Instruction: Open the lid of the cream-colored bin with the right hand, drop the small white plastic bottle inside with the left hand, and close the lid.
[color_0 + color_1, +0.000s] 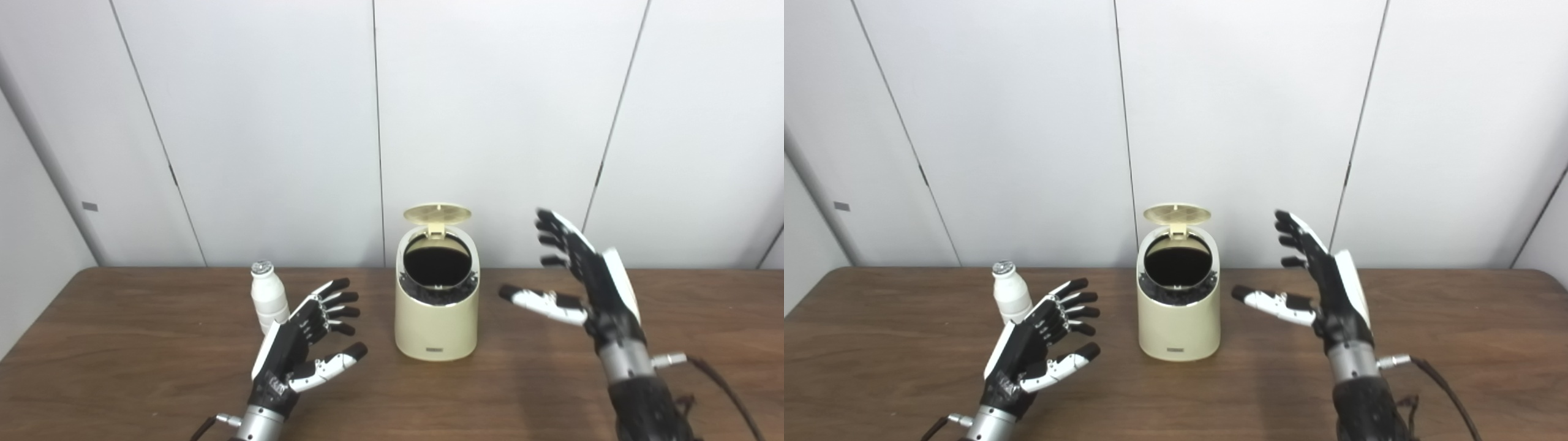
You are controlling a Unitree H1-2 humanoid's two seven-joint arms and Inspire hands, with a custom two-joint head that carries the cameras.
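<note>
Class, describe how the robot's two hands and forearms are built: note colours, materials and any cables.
Both hands are alike. The left hand and right hand have black fingers with silver metal links, a white thumb tipped in black, and a white plate on the back. Each sits on a silver metal wrist above a black forearm. A dark cable leaves the right wrist through a silver plug; another leaves the left wrist.

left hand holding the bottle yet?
No. The left hand is open, fingers spread, and the bottle stands on the table just behind it.
</note>
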